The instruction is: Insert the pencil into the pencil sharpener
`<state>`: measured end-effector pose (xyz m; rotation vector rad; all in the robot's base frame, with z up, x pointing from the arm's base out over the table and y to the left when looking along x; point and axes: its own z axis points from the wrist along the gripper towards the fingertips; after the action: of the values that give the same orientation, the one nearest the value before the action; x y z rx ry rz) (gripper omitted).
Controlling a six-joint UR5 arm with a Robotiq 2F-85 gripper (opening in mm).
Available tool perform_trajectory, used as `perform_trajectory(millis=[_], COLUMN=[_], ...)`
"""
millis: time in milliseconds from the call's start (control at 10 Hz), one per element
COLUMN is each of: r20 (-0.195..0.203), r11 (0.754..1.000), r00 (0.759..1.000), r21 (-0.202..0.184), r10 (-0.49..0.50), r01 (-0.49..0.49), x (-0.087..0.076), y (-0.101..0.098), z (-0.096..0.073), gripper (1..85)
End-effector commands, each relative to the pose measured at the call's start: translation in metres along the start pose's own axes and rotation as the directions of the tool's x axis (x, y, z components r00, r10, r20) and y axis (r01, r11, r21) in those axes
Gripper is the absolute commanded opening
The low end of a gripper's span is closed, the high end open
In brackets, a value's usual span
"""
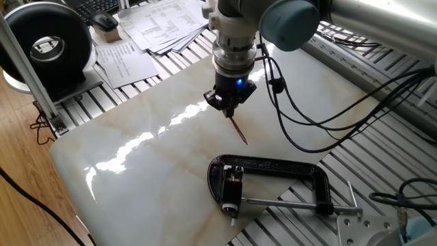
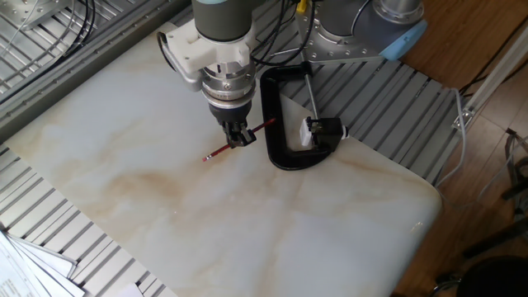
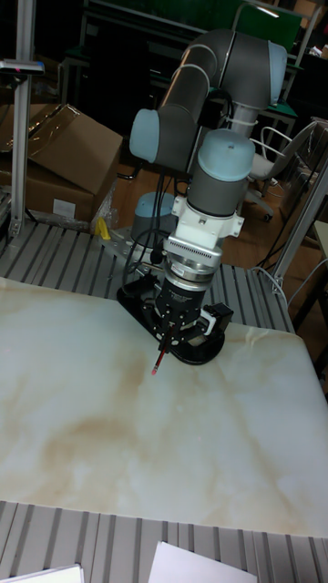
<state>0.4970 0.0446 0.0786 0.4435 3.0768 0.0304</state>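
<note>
My gripper (image 1: 229, 108) is shut on the thin dark red pencil (image 1: 240, 132) and holds it just above the marble slab (image 1: 136, 171). The pencil sticks out of both sides of the fingers (image 2: 239, 136) in the other fixed view, its long end (image 2: 218, 153) pointing away from the clamp. The pencil sharpener (image 1: 232, 187), a small black block with metal parts and a whitish end, is held in the large black C-clamp (image 1: 273, 167) at the slab's edge. It lies a short way from the pencil, seen also as sharpener (image 2: 323, 129) and sharpener (image 3: 215, 319).
The clamp's steel screw rod (image 1: 287, 203) juts toward the slatted aluminium table (image 1: 382, 157). Black cables (image 1: 307, 123) hang from the arm. Papers (image 1: 157, 24) and a black round device (image 1: 48, 44) sit beyond the slab's far corner.
</note>
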Motion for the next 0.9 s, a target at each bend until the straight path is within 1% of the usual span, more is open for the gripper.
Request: perform_trajectory(millis=[0,200,500,600,700,800], r20=[0.015,0.016,-0.003,-0.001,0.006,-0.003], r11=[0.999,0.997,0.992,0.994,0.996,0.996], r00=[1.0,0.998,0.995,0.997,0.998,0.998], r21=[-0.043,-0.045,-0.077,-0.07,-0.067,-0.07], r10=[0.014,0.065,0.099,0.079,0.061,0.059], r01=[-0.013,-0.064,-0.099,-0.079,-0.06,-0.059], x=[-0.005,-0.005,-0.002,-0.005,-0.01,-0.011], y=[0.01,0.011,0.019,0.022,0.03,0.037], z=[-0.001,-0.001,-0.002,-0.002,-0.004,-0.006], gripper=[1.3,1.3,1.3,1.3,1.3,1.3])
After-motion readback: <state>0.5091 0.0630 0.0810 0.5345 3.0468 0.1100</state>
